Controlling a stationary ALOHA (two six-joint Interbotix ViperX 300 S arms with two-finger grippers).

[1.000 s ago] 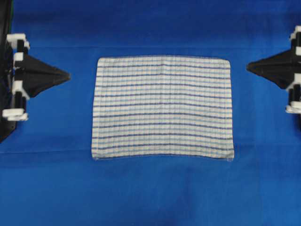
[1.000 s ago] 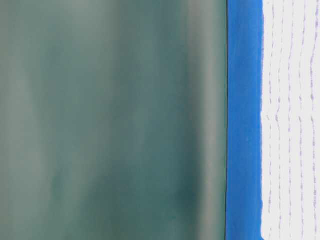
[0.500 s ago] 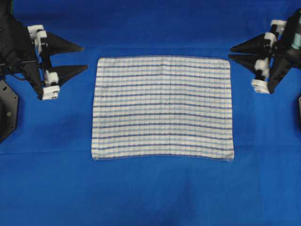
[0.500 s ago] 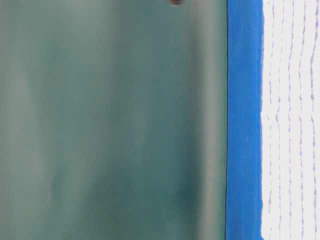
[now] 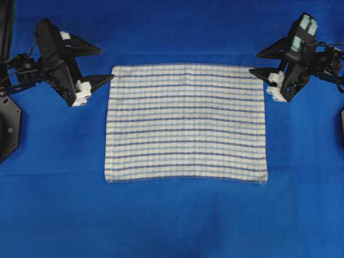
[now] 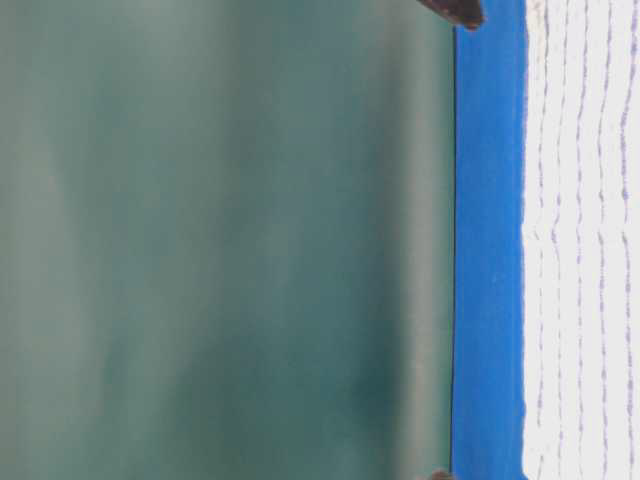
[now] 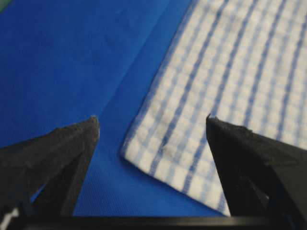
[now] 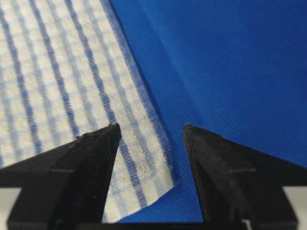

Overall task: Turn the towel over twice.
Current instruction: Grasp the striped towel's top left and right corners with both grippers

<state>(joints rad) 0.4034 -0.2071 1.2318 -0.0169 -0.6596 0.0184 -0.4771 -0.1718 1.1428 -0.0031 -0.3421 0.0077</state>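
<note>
Two black grippers spread wide, holding nothing | left gripper (image 5: 98, 65) at one far corner of flat white blue-striped woven towel (image 5: 186, 122) | right gripper (image 5: 259, 62) at other | blue-covered counter (image 5: 177, 215) beneath

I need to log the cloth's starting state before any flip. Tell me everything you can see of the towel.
The towel is a rectangular white woven cloth with thin dark-blue and light-blue stripes running along its length and stitched hems. It lies flat and fully spread, unfolded, on the blue table covering, near the middle. The open left gripper and open right gripper sit at its two far corners, one corner between each pair of fingers; nothing grips it.
</note>
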